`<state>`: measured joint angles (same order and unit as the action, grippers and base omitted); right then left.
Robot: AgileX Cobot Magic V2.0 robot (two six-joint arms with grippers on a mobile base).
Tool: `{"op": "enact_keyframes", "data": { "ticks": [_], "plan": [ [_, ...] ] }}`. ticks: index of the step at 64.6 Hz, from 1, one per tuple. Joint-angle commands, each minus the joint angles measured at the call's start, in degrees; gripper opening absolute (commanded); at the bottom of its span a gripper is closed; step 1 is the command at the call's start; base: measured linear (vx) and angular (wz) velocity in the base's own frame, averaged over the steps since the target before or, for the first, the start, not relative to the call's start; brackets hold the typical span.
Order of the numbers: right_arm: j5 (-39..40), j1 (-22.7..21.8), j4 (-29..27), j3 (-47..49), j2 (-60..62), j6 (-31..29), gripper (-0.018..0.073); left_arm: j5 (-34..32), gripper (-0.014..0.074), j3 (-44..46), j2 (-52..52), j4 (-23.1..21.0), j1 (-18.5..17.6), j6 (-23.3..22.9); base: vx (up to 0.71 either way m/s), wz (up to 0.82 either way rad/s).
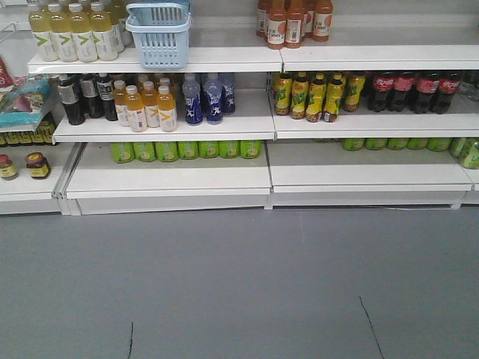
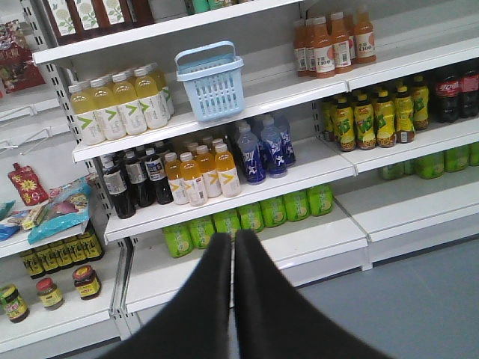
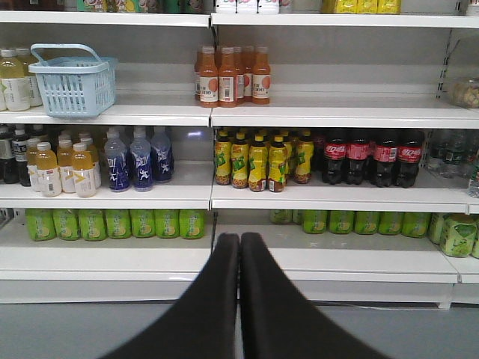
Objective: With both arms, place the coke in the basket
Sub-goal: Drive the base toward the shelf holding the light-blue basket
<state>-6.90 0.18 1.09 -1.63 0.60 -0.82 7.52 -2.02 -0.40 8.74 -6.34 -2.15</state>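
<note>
Several coke bottles (image 1: 415,91) with dark contents and red labels stand in a row on the middle shelf at the right, also in the left wrist view (image 2: 449,91) and the right wrist view (image 3: 370,155). The light blue basket (image 1: 159,34) sits on the top shelf at the left (image 2: 212,82) (image 3: 72,81); nothing shows inside it. My left gripper (image 2: 233,238) is shut with nothing in it, back from the shelves, over the floor. My right gripper (image 3: 239,238) is likewise shut, holds nothing and faces the shelves from a distance. Neither arm shows in the front view.
White shelf unit (image 1: 269,120) holds yellow drink bottles (image 1: 75,34), orange bottles (image 1: 293,22), blue bottles (image 1: 206,97), yellow-green bottles (image 1: 314,96) and green bottles (image 1: 187,149) low down. Jars (image 1: 36,164) and snack bags (image 1: 22,101) sit left. Grey floor (image 1: 239,284) lies in front.
</note>
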Motion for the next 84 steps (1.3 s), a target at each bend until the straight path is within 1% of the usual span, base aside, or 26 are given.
{"op": "enact_keyframes", "data": {
  "ticks": [1, 53, 84],
  "plan": [
    [4.53, -0.06, 0.24, -0.45, 0.75, -0.17, -0.0010, -3.81, -0.0006, 1.88, -1.16, -0.01, -0.11, -0.44, 0.00, 0.00],
    [4.60, -0.06, 0.24, -0.45, 0.75, -0.17, -0.0010, -3.81, -0.0006, 1.88, -1.16, -0.01, -0.11, -0.44, 0.00, 0.00],
    [4.60, -0.06, 0.24, -0.45, 0.75, -0.17, -0.0010, -3.81, -0.0006, 1.88, -1.16, -0.01, -0.11, -0.44, 0.11, 0.05]
  ]
}}
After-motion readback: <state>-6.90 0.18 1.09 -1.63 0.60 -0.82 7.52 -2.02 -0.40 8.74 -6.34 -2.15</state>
